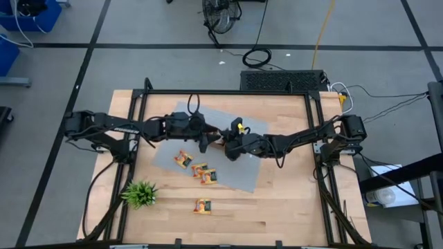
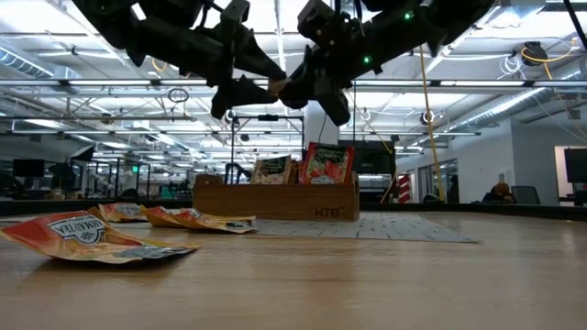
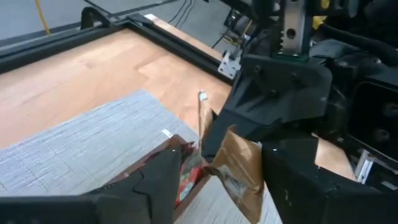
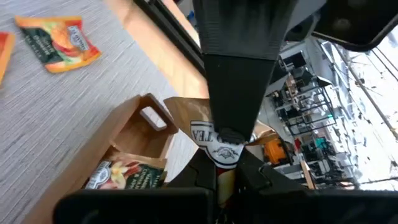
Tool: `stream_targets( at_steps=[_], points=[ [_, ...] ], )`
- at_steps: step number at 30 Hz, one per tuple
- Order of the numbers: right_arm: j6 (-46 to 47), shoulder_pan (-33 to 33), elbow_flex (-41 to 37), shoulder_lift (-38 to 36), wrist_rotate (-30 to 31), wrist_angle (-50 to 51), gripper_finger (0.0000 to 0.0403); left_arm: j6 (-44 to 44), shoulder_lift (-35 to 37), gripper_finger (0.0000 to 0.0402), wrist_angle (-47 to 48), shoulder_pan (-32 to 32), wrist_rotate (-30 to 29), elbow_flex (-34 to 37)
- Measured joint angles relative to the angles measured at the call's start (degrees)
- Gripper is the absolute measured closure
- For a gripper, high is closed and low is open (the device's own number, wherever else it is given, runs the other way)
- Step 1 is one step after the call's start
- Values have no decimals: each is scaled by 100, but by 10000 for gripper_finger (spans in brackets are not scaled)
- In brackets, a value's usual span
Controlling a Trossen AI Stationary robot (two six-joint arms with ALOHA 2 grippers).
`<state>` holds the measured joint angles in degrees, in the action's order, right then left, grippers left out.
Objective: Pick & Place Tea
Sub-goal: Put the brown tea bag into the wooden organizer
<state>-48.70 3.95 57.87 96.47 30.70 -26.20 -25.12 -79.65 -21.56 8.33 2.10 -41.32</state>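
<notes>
Right hand (image 4: pixel 225 163) is clamped on a tea sachet (image 4: pixel 217 140) above the wooden tray (image 4: pixel 134 134) | left hand (image 3: pixel 214 180) is half open, empty | sachet should be kept upright, lowered into a compartment.

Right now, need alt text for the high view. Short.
Seen from above, the left gripper and right gripper meet over the wooden tray on a grey mat. Three tea sachets lie on the mat, a fourth on the table, near a green plant.
</notes>
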Motion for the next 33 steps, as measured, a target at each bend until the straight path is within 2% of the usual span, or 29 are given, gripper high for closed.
stream_targets(
  at_steps=[3, 6, 9, 12, 18, 22, 27, 33],
  points=[
    [65, -7, 0, 2, -71, -2, 395, -76, -3, 203, 2, 67, 111, 2],
    [106, -3, 0, 1, -89, -8, 395, -46, 0, 247, 3, 78, 292, 0],
    [170, 2, -4, 2, -75, 29, 393, 157, 2, 310, 17, 82, 331, 0],
    [338, 15, -7, 0, -70, 40, 372, 535, 2, 378, 35, 86, 363, 0],
    [885, 35, 3, -5, -79, 203, 326, 1393, 203, 384, 309, 17, 304, 9],
    [1044, 67, 4, -7, -27, 293, 310, 1949, 384, 384, 537, -103, -250, 13],
    [1141, 141, 4, -7, 467, 393, 300, 2553, 637, 384, 830, -270, -1024, 15],
    [1784, 108, 2, -37, 525, 734, 297, 3376, 673, 385, 283, -528, -1507, 162]
  ],
)
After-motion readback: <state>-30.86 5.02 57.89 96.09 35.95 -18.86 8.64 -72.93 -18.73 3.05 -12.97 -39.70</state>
